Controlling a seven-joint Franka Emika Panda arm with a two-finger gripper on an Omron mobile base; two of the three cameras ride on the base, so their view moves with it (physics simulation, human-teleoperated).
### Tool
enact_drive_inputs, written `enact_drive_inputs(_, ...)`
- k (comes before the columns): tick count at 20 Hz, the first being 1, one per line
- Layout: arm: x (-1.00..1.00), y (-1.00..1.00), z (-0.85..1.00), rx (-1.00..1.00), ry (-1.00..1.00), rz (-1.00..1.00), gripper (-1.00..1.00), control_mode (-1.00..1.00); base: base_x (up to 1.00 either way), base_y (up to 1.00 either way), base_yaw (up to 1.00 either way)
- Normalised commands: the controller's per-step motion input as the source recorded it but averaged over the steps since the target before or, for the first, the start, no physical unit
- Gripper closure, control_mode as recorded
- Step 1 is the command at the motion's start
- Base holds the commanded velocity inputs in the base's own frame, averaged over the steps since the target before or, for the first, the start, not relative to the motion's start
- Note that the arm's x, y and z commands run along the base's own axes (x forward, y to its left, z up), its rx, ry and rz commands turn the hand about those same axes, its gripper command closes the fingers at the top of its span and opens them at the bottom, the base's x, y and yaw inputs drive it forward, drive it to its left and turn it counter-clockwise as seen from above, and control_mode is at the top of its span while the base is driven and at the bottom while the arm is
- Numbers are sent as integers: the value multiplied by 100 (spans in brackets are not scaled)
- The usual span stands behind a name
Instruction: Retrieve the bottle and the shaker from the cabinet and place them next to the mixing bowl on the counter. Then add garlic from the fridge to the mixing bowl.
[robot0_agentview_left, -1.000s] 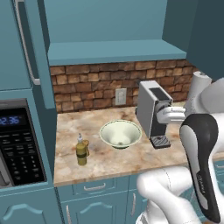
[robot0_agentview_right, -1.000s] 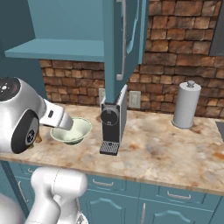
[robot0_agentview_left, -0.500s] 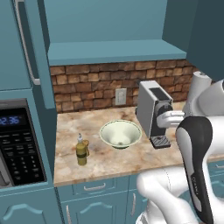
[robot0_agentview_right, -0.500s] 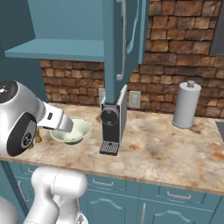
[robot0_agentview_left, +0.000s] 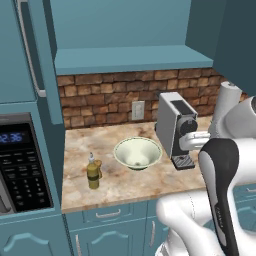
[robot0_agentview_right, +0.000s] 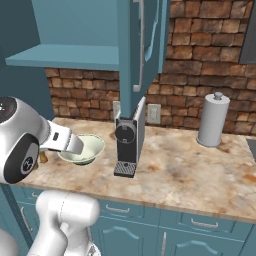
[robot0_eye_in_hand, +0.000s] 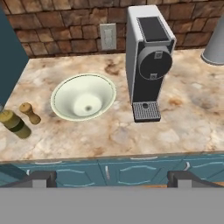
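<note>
your arm is folded low at the desk's (robot0_agentview_left: 125, 187) front edge, and your hand (robot0_eye_in_hand: 111, 177) hangs back over the teal drawers (robot0_eye_in_hand: 131, 170) with its fingertips (robot0_eye_in_hand: 41, 177) spread wide, gripping nothing. the cabinet (robot0_agentview_left: 125, 55) stands open with a bare shelf. the mixing bowl (robot0_agentview_left: 137, 152) sits left of the coffee machine (robot0_agentview_left: 175, 130). the bottle (robot0_agentview_left: 93, 171) stands left of the bowl; your hand view separates the shaker (robot0_eye_in_hand: 29, 113) just beside it.
</note>
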Motion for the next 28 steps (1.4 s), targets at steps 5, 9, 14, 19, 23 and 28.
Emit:
enact_drive_inputs(5, 0, 0, 0, 0, 0, 0, -100, -100, 0, 0, 0)
enact_drive_inputs(9, 0, 0, 0, 0, 0, 0, -100, -100, 0, 0, 0)
enact_drive_inputs(14, 0, 0, 0, 0, 0, 0, -100, -100, 0, 0, 0)
enact_drive_inputs(19, 0, 0, 0, 0, 0, 0, -100, 100, -1, 0, 0)
enact_drive_inputs(23, 0, 0, 0, 0, 0, 0, -100, 100, -43, -18, 2)
enact_drive_inputs(28, 0, 0, 0, 0, 0, 0, -100, 100, -47, -15, 17)
